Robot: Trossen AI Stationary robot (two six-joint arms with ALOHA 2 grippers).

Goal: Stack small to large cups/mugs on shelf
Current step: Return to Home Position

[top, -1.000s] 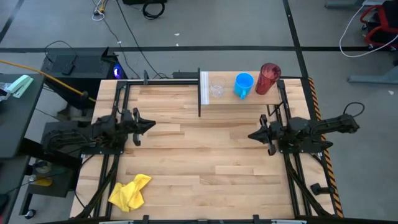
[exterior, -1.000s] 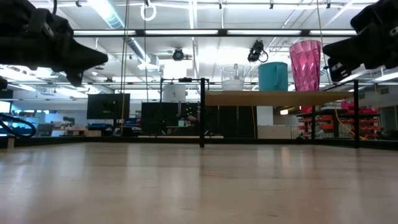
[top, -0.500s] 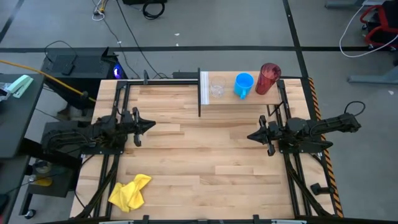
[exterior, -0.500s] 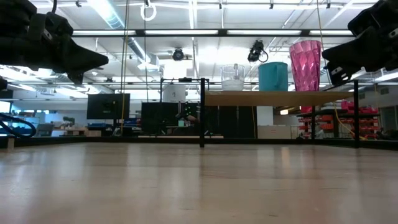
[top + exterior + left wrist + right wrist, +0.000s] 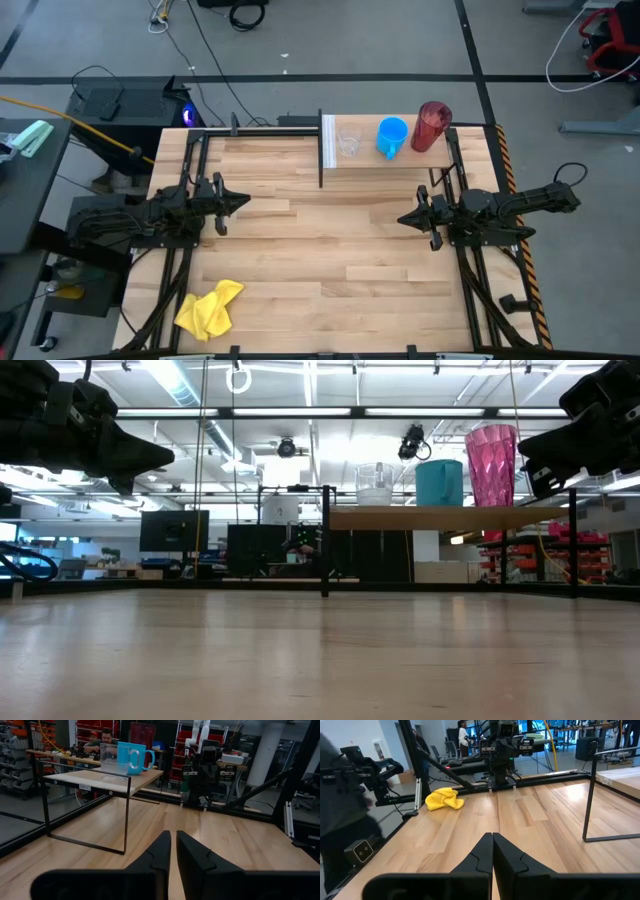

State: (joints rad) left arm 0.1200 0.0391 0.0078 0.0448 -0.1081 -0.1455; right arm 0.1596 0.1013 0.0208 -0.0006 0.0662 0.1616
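Three vessels stand in a row on the raised wooden shelf at the table's far right: a clear plastic cup by the white end panel, a blue mug in the middle, and a dark red tumbler at the right end. Each rests on its base. My left gripper hovers at the table's left side, pointing level toward the right, fingers nearly together with only a narrow slit between them. My right gripper hovers at the right side, pointing left, shut. Neither holds anything.
A crumpled yellow cloth lies near the table's front left corner. Thin black uprights carry the shelf above the plank tabletop. People show in the room beyond the table in both wrist views.
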